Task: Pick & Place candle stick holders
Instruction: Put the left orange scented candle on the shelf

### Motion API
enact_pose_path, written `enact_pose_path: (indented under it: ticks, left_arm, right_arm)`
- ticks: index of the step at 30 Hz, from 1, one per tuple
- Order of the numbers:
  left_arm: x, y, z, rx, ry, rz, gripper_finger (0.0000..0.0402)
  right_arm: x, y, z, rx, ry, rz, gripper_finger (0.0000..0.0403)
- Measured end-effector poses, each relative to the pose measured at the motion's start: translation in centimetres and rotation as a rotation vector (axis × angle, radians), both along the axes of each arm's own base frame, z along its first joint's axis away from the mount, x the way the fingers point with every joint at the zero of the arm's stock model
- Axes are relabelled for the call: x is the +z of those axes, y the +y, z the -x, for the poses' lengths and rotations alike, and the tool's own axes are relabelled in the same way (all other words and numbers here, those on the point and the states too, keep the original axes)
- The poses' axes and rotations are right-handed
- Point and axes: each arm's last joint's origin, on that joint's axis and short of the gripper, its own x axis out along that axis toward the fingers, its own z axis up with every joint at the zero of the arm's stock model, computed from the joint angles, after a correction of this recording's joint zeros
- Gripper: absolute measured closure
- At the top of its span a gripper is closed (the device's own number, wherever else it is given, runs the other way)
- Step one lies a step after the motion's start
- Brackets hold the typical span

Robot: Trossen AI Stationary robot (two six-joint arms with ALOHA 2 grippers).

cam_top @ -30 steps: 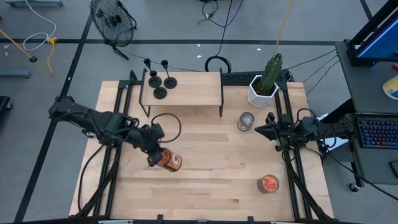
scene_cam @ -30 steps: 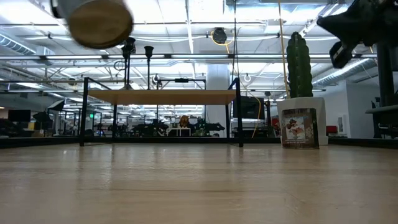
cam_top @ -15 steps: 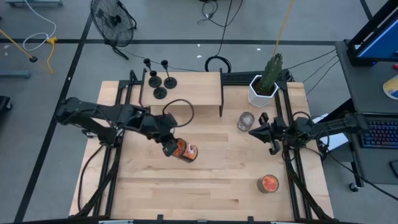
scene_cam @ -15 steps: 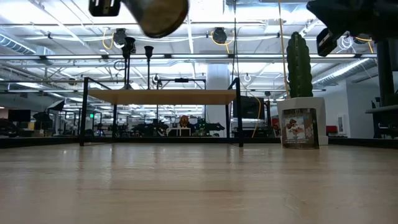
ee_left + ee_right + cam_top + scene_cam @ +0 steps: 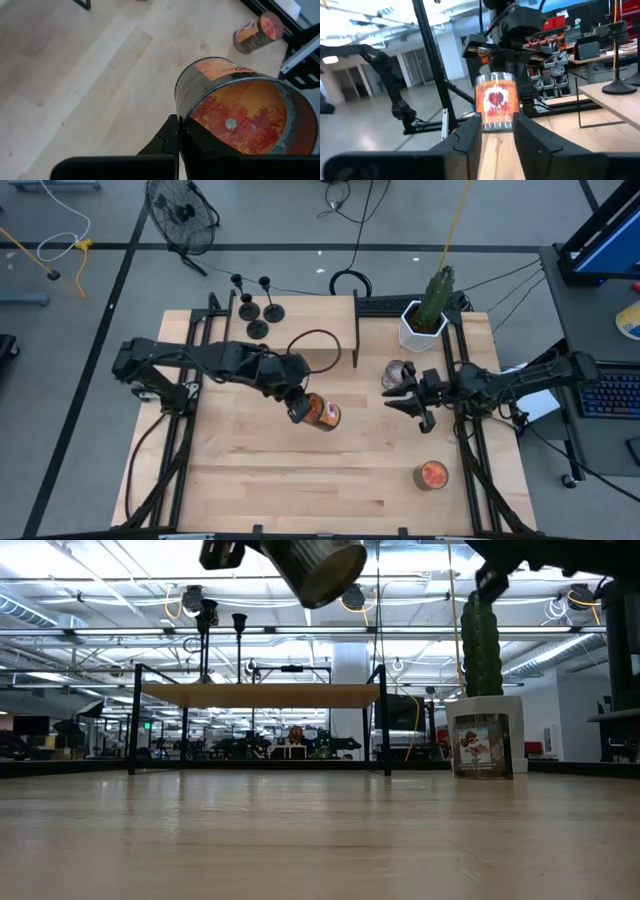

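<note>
Three black candle stick holders (image 5: 258, 313) stand on their disc bases on a small wooden shelf (image 5: 310, 320) at the far left; two stems show in the low view (image 5: 207, 618). My left gripper (image 5: 298, 408) is shut on an open tin can with an orange label (image 5: 322, 414), mid-table and high above the wood (image 5: 315, 565). My right gripper (image 5: 408, 402) is open and empty to the can's right, fingers pointing at it (image 5: 497, 135). The can shows ahead of it (image 5: 495, 102). My left gripper holds the can by the rim of its open end (image 5: 181, 119). One finger (image 5: 200, 145) is inside the can and the other (image 5: 165, 142) is outside on the wall. The can is lifted clear of the table and tilted, its open end toward the gripper.
A cactus in a white pot (image 5: 425, 320) stands at the far right with a tin can (image 5: 396, 374) in front of it. Another can (image 5: 431, 475) stands near the right front. Bare wood lies in the middle and front of the table (image 5: 300, 480).
My left gripper has carried the can from the table's left toward its middle and right, keeping it clear of the wood; the can has tipped somewhat on the way. My right gripper has moved toward the table's left, closer to the can.
</note>
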Motion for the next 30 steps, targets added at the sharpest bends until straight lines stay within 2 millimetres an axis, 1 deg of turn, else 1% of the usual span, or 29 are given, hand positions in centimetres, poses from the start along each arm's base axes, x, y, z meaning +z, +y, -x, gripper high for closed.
enact_pose_path:
  ticks: [6, 10, 14, 20, 27, 30]
  left_arm:
    - [0.2, -0.1, -1.2, -0.025, -0.009, -0.029, 0.0401]
    - [0.3, 0.0, -1.2, -0.013, -0.015, -0.052, 0.0401]
    - [0.4, 0.1, -1.2, 0.01, -0.016, -0.08, 0.0401]
    - [0.4, 0.1, -1.2, 0.016, -0.018, -0.088, 0.0401]
    - [0.4, 0.1, -1.2, 0.019, -0.021, -0.099, 0.0401]
    - [0.4, 0.1, -1.2, 0.022, -0.02, -0.104, 0.0401]
  right_arm:
    - [1.7, 0.4, -2.2, 0.023, 0.134, 0.053, 0.0253]
    - [2.5, 0.6, -3.5, 0.022, 0.216, 0.105, 0.0224]
    - [3.2, 0.9, -4.7, 0.046, 0.223, 0.128, 0.0192]
    - [3.7, 1.2, -6.6, 0.048, 0.244, 0.151, 0.0149]
    - [4.4, 1.6, -8.9, 0.047, 0.241, 0.24, 0.0118]
    - [4.7, 1.7, -9.6, 0.049, 0.27, 0.264, 0.0109]
